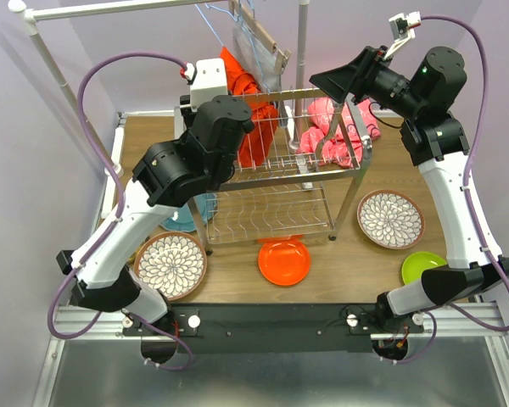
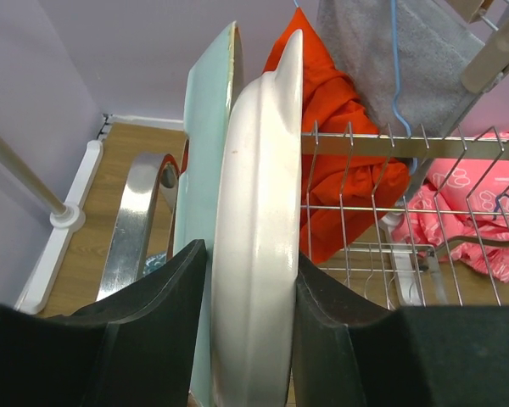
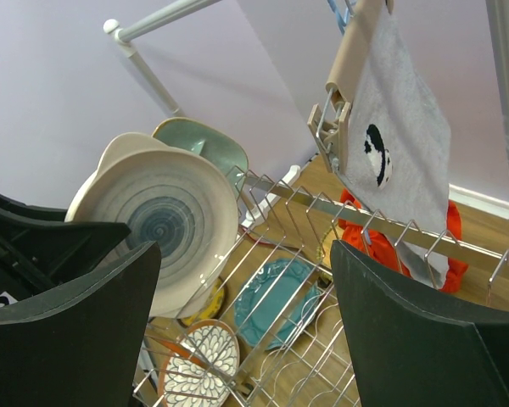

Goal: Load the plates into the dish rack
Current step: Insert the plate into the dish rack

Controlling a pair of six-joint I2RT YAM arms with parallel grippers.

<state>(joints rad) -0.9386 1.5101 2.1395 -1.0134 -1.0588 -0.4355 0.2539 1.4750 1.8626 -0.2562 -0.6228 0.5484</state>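
Observation:
In the left wrist view a white plate (image 2: 259,212) stands on edge in the dish rack (image 2: 407,144), with a mint plate (image 2: 205,127) just behind it. My left gripper (image 2: 250,271) straddles the white plate: the right finger (image 2: 331,314) lies against it and the left finger (image 2: 165,297) shows a sliver of gap. The right wrist view shows that plate's blue-spiral face (image 3: 161,225) at the rack's left end. My right gripper (image 1: 332,85) hangs open above the rack's right end (image 1: 322,91), holding nothing. An orange plate (image 1: 284,261), two floral plates (image 1: 170,264) (image 1: 390,219) and a lime green plate (image 1: 422,267) lie on the table.
A teal plate (image 3: 280,297) and a small yellow plate (image 3: 208,301) lie under the rack's left side. A red cloth (image 1: 250,127) and a pink cloth (image 1: 339,127) sit behind the rack. A white clothes rail (image 1: 51,59) with a hanging grey cloth (image 3: 399,136) stands at the back.

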